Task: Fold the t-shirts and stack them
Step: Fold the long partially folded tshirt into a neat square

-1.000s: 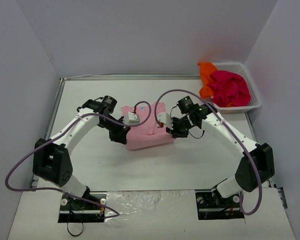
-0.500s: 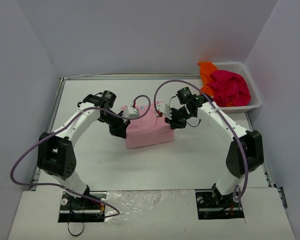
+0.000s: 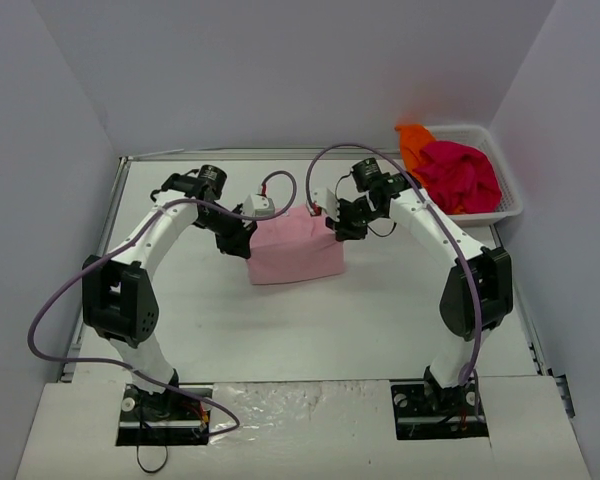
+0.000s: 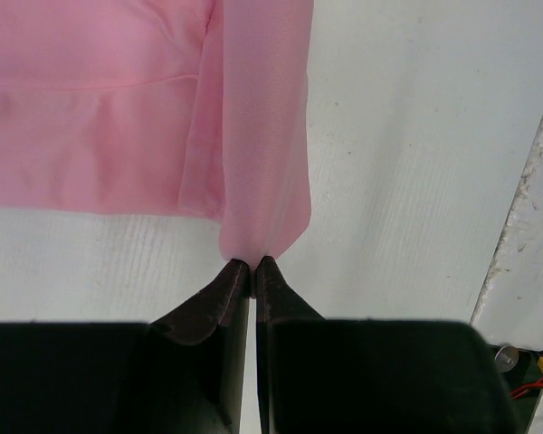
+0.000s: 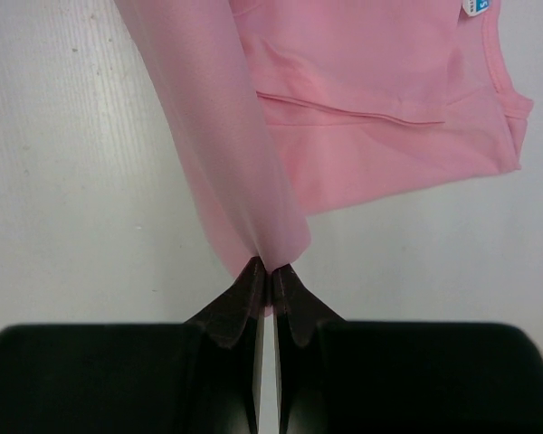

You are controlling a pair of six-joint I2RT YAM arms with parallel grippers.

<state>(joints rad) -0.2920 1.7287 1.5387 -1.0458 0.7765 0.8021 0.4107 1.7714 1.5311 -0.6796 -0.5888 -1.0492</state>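
Observation:
A light pink t-shirt point(image 3: 295, 250) lies partly folded on the white table point(image 3: 380, 320), mid-back. My left gripper point(image 3: 243, 243) is shut on its left edge; the left wrist view has the pinched cloth point(image 4: 258, 181) rising from the fingertips point(image 4: 233, 276). On the shirt's right edge my right gripper point(image 3: 339, 228) is shut too, the lifted fold point(image 5: 222, 154) running up from its fingertips point(image 5: 288, 278). The collar with a small label point(image 5: 475, 7) is in the right wrist view. A magenta-red t-shirt point(image 3: 460, 178) and an orange t-shirt point(image 3: 413, 150) are heaped in the basket.
A white mesh basket point(image 3: 508, 185) stands at the back right corner of the table. Grey walls close in the back and both sides. A metal rail point(image 3: 110, 215) runs along the table's left edge. Cables loop above both arms.
Both grippers have carried the pink shirt's near edge toward the back of the table, folding it over. The shirt now shows as a shorter, tidier rectangle.

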